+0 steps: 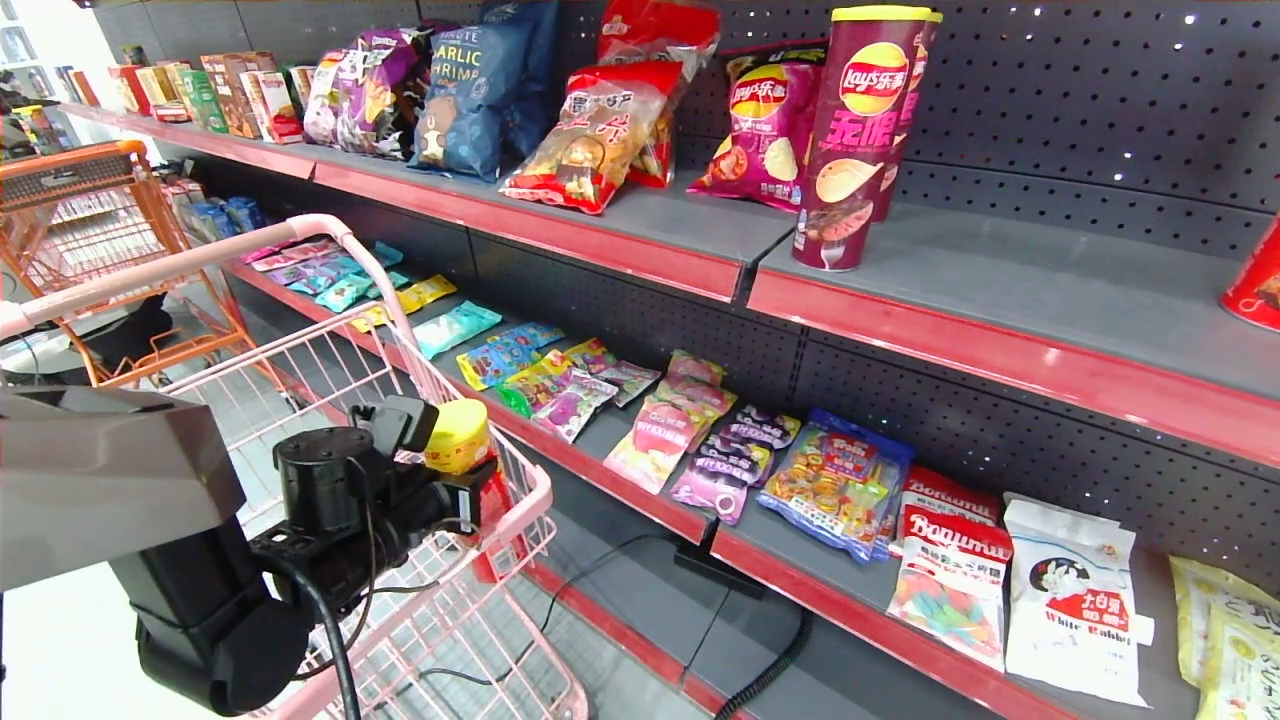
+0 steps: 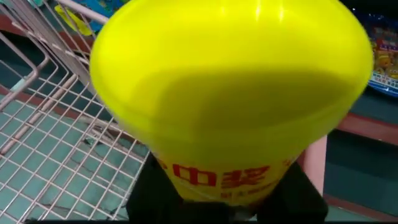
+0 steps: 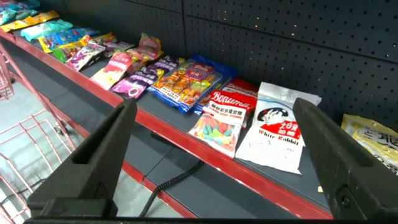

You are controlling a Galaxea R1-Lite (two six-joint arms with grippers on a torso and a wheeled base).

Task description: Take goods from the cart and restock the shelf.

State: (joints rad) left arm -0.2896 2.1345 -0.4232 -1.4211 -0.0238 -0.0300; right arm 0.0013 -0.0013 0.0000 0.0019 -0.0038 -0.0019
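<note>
A: One can (image 1: 458, 436) held, not shelved yet?
B: Correct. Left pincer (image 1: 468, 478) clamped on yellow-lidded can, inside cart (image 1: 523, 487) basket, well apart from shelf (image 1: 1050, 280).
A: Right pincer (image 3: 216, 109)?
B: Spread wide, gripping nothing, facing lower-shelf snacks (image 3: 186, 81).
A: Remaining?
B: Likely carry across, stand it beside purple cans (image 1: 860, 130) on upper shelf, release. Early stage, roughly a third through this item.

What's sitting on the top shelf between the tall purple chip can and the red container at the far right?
Nothing: in the head view the grey upper shelf is bare between the purple chip can and the red container.
</note>
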